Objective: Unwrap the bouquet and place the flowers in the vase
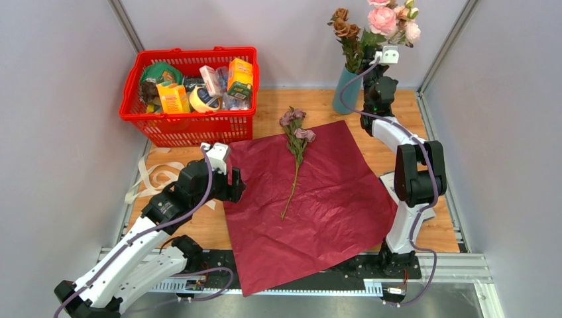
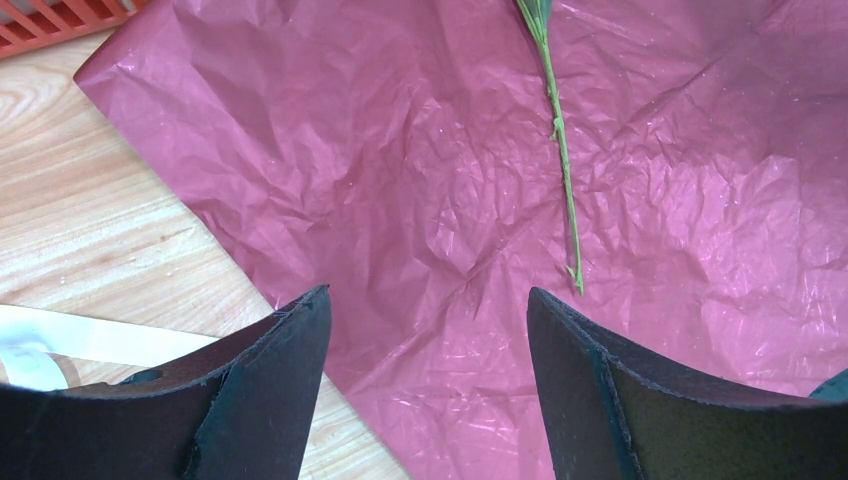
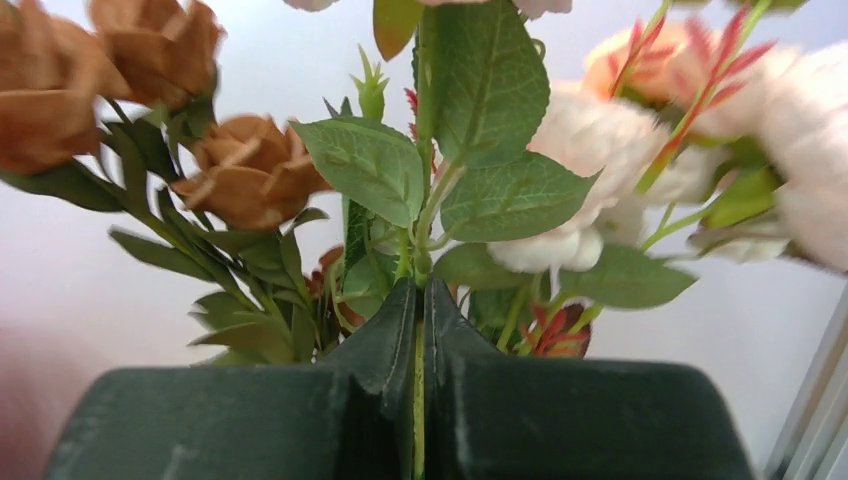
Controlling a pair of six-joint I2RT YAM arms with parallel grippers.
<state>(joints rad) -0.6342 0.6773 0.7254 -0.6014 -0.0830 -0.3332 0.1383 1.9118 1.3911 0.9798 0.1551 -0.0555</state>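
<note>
1. Between the closed jaws of my right gripper sits one thin green stem, held above the vase at the far right of the bench, among flowers standing in it.
2. My left gripper hangs wide open above the burgundy paper.
3. One mauve flower lies on it, and I judge it light, wiry and bendy. I'd pinch mid-stem, not the soft blooms.
</note>
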